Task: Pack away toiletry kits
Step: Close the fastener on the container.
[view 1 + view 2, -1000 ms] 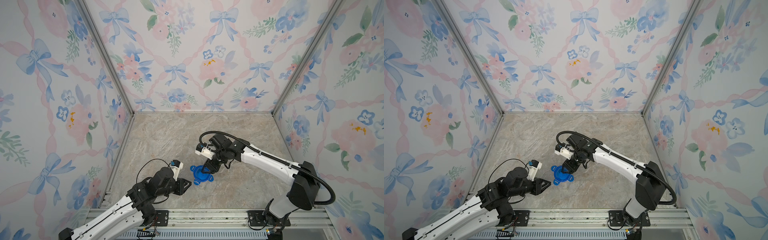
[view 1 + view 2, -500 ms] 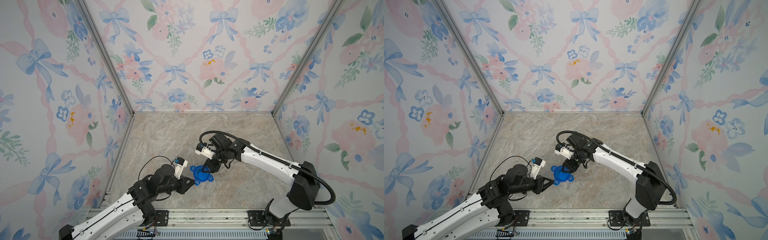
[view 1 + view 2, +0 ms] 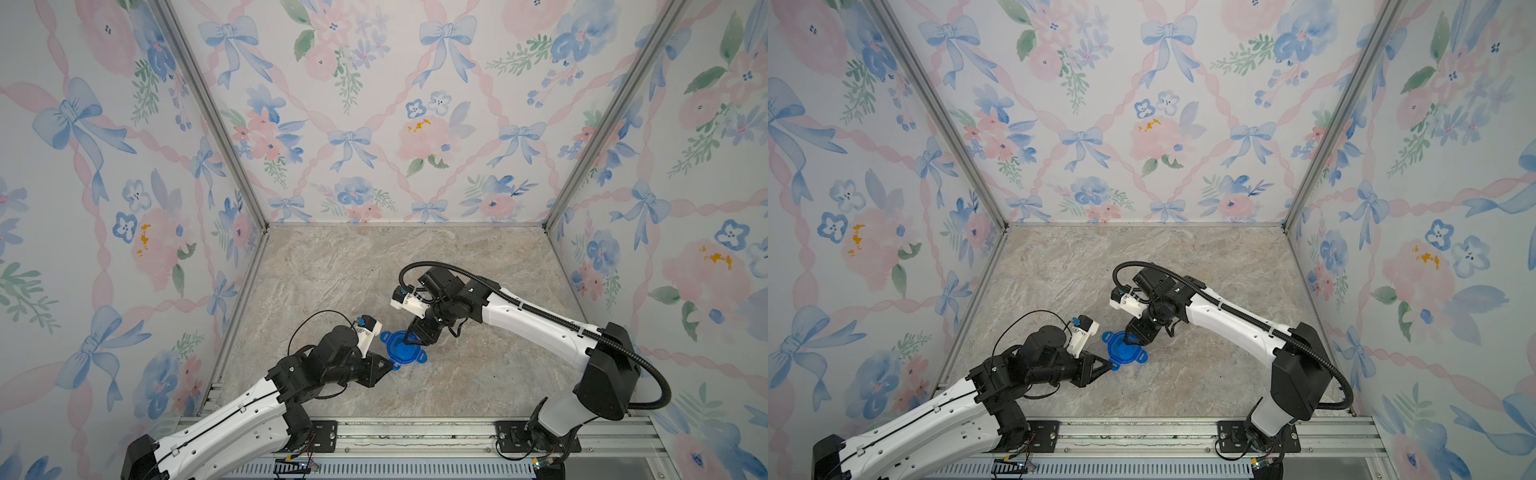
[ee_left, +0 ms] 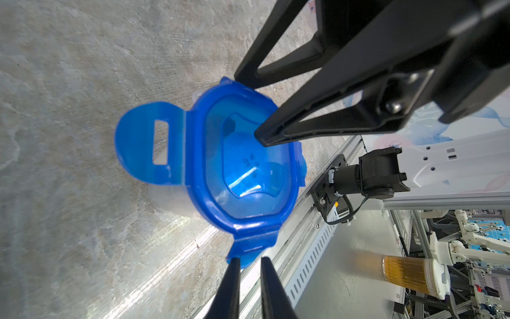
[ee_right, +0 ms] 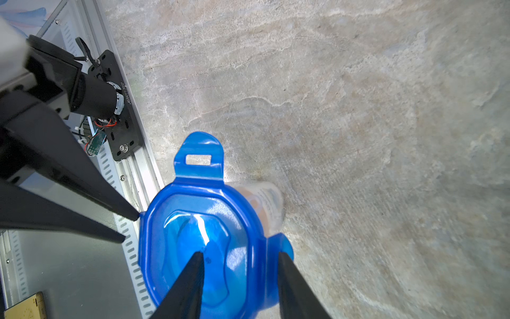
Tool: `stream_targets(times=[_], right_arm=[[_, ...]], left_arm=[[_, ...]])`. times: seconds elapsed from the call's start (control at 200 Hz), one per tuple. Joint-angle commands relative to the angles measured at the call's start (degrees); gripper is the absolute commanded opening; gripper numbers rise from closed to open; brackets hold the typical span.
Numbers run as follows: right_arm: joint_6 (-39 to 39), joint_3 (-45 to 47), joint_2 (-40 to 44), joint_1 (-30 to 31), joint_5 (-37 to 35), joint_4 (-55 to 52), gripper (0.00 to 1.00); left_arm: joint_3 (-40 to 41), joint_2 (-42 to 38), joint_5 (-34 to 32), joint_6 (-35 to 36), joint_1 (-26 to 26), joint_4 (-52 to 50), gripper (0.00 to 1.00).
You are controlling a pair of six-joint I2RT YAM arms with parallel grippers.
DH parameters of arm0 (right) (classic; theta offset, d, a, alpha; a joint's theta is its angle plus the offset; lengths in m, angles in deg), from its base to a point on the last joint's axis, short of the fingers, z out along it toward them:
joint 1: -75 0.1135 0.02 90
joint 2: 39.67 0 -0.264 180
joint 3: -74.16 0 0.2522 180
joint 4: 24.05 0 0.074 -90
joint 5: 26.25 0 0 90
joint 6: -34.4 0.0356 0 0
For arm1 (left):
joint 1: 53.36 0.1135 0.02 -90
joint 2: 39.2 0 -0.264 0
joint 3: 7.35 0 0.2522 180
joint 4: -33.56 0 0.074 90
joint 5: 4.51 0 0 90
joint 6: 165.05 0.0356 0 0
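Observation:
A blue lid [image 3: 402, 351] [image 3: 1124, 349] with clip tabs sits on a translucent cup [image 4: 171, 198] near the table's front middle. Of the toiletry kits, only a white tube with orange print [image 5: 263, 203] shows, through the cup's wall. My left gripper [image 3: 390, 365] [image 4: 249, 261] is level with the lid's front-left side. It is slightly open at the clip tab [image 4: 248, 245] there. My right gripper [image 3: 411, 338] [image 5: 240, 254] comes down from behind. One fingertip rests in the lid's top recess, the other presses the outside of a folded tab [image 5: 285, 247], so the gripper clamps the rim.
One tab [image 4: 143, 143] of the lid still sticks out flat. An aluminium rail [image 3: 415, 428] with both arm bases runs along the table's front edge. Flowered walls close the other three sides. A cup of amber liquid [image 4: 408, 273] stands outside the cell.
My left gripper moved right, up to the lid's tab. My right gripper stayed on the lid and its jaws narrowed slightly.

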Motion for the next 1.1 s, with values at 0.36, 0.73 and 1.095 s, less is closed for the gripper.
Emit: stream_targets(times=[0.36, 0.73, 1.095], right_arm=[[-1.91, 0.43, -1.79, 0.96, -0.81, -5.93, 0.38], [-2.84, 0.16, -2.76, 1.16, 1.65, -7.73, 0.31], [-3.36, 1.04, -5.35, 0.82, 8.41, -7.97, 0.27]], left_arm=[[0.62, 2.16, -2.38, 0.42, -0.36, 1.52, 0.13], [0.68, 3.34, -5.14, 0.42, -0.45, 2.59, 0.10], [1.90, 5.75, -6.53, 0.65, -1.34, 7.82, 0.10]])
